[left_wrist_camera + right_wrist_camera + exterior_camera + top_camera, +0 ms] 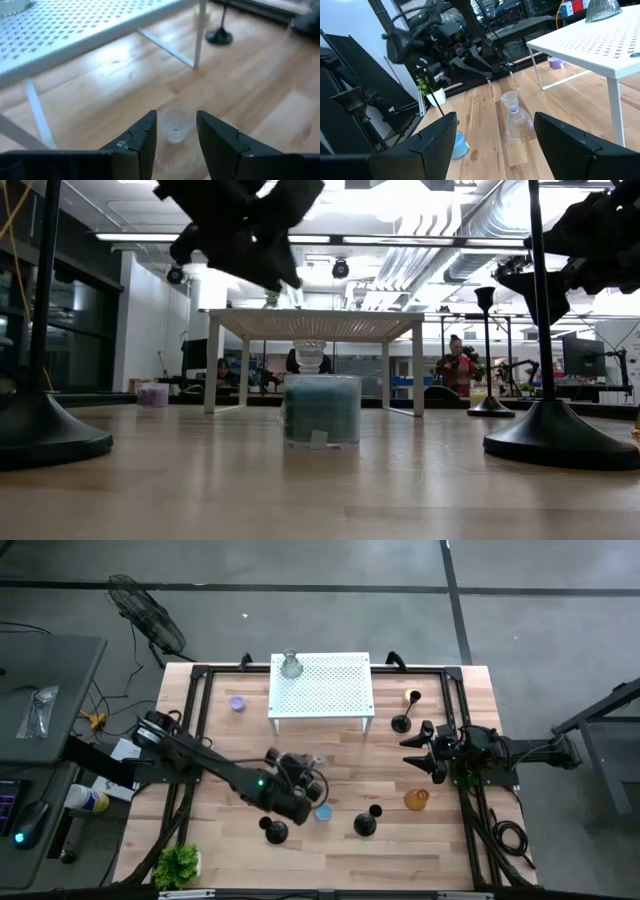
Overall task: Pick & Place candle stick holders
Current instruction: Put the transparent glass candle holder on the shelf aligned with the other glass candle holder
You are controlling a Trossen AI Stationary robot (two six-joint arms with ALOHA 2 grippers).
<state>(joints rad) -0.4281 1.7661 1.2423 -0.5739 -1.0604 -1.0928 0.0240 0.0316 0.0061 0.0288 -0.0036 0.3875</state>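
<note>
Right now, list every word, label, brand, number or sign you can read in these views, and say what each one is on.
No text can be read in any view.
Blue cup: a small pale tag at its base, too blurred to read.
Bottle on the side desk beside the table: its label is too small to read.
White stand: only a pattern of holes, no lettering.

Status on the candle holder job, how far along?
Done: one clear glass sits on the white stand. In hand: left pincer hangs open over another clear glass, not gripping. Left: blue cup, amber cup, purple cup, black holders on the table.
</note>
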